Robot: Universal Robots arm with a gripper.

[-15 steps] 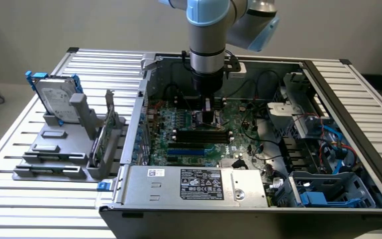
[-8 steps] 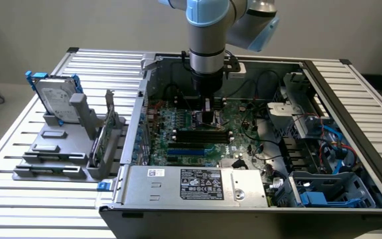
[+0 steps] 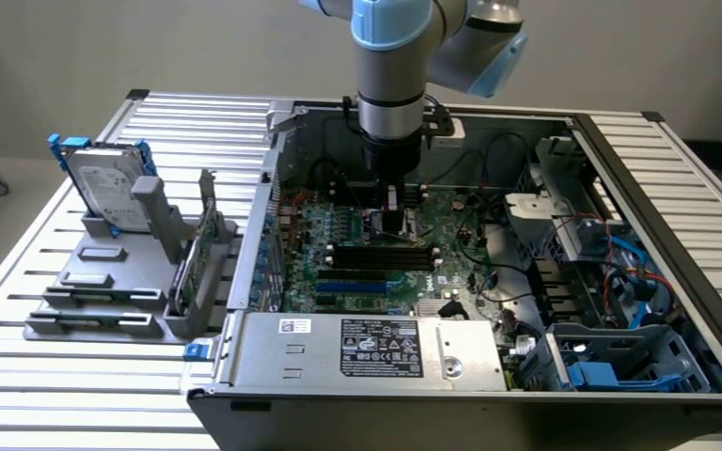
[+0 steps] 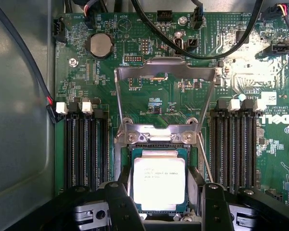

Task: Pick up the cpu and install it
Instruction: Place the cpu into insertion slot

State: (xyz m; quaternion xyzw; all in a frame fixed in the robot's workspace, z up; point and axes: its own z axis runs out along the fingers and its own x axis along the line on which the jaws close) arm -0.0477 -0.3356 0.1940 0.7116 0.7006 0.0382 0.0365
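On the exterior view's left, a hard drive with blue brackets stands upright in a grey holder on the slatted table. Beside it lies the open computer case, where the arm reaches straight down to the motherboard.

In the wrist view, black memory slots run along both sides of the socket. Between them the cpu lies flat in the socket, under the raised metal load plate. The gripper is closed, with one finger on each side of the cpu.
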